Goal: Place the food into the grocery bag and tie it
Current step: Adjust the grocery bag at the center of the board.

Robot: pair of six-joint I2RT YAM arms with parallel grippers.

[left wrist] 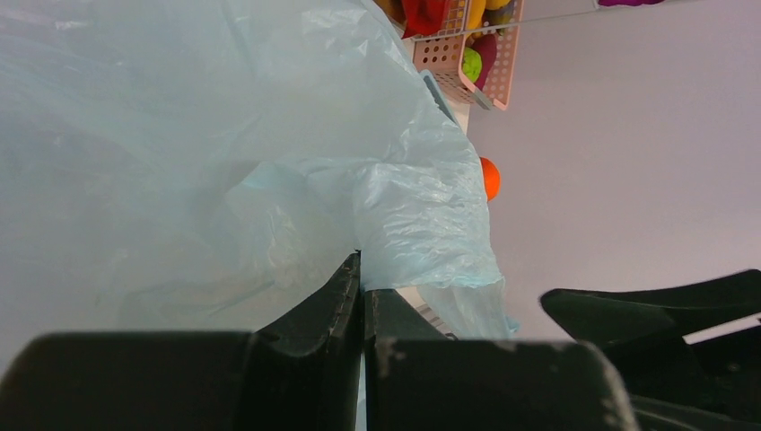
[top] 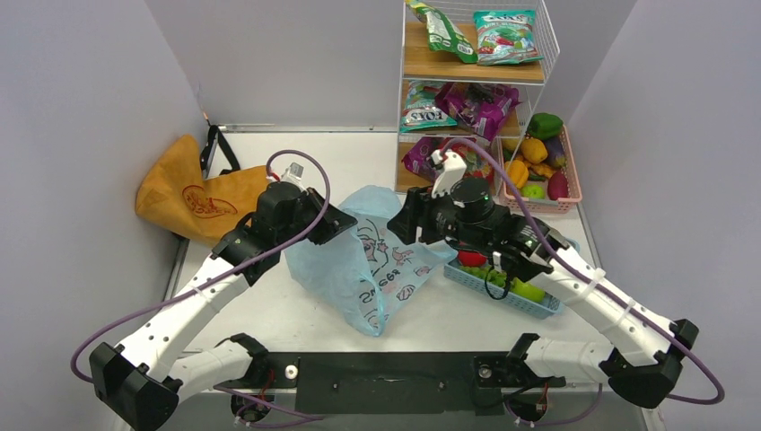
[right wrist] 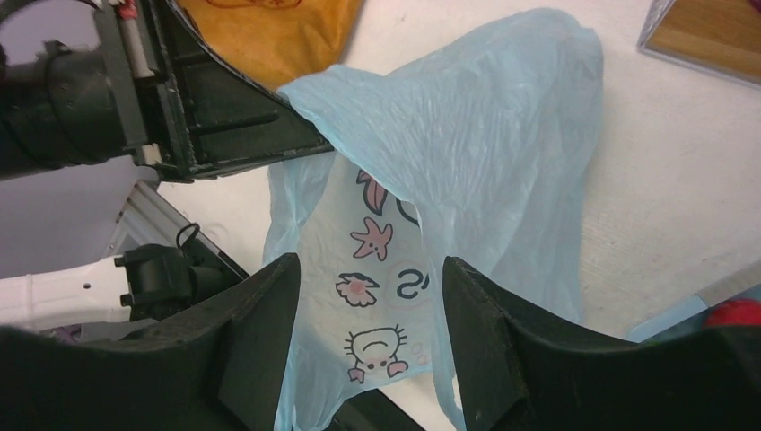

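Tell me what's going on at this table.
The left gripper is pinched shut on an edge of the light blue grocery bag and holds it up off the table. The right gripper hangs open just above the bag's printed side, with nothing in it. Food lies in the blue tray under the right arm, not yet bagged. A tan tote lies off to the left.

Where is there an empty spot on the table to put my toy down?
Best spot: the bare table at the back, between the tan tote and the wire shelf, behind the grocery bag. A smaller patch lies at the near edge, between the bag and the blue tray. The right side is crowded: tray, pink basket and shelf sit close together.
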